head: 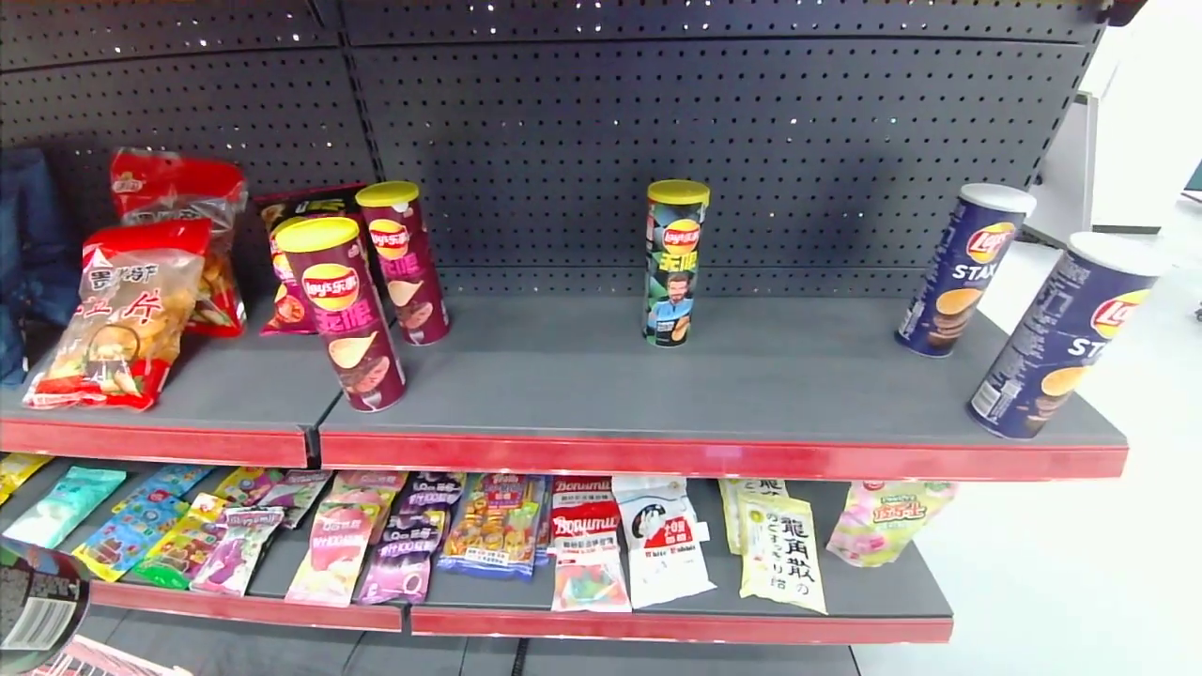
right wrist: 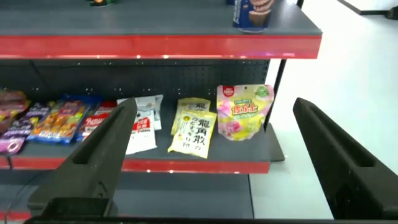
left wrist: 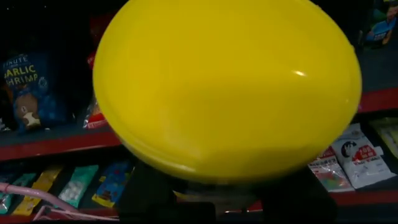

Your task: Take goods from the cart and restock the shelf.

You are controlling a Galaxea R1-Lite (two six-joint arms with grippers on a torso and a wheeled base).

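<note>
Jaws of the left gripper (left wrist: pixel 219 194) clamp a yellow-lidded can (left wrist: pixel 227 87); the right gripper (right wrist: pixel 214 112) faces the lower shelf (right wrist: pixel 155 165), spread wide.

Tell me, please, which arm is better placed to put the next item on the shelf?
Left, I'd say: the left gripper grips a yellow-lidded can, with open space on the upper shelf ahead, while the right gripper hangs open and empty.
</note>
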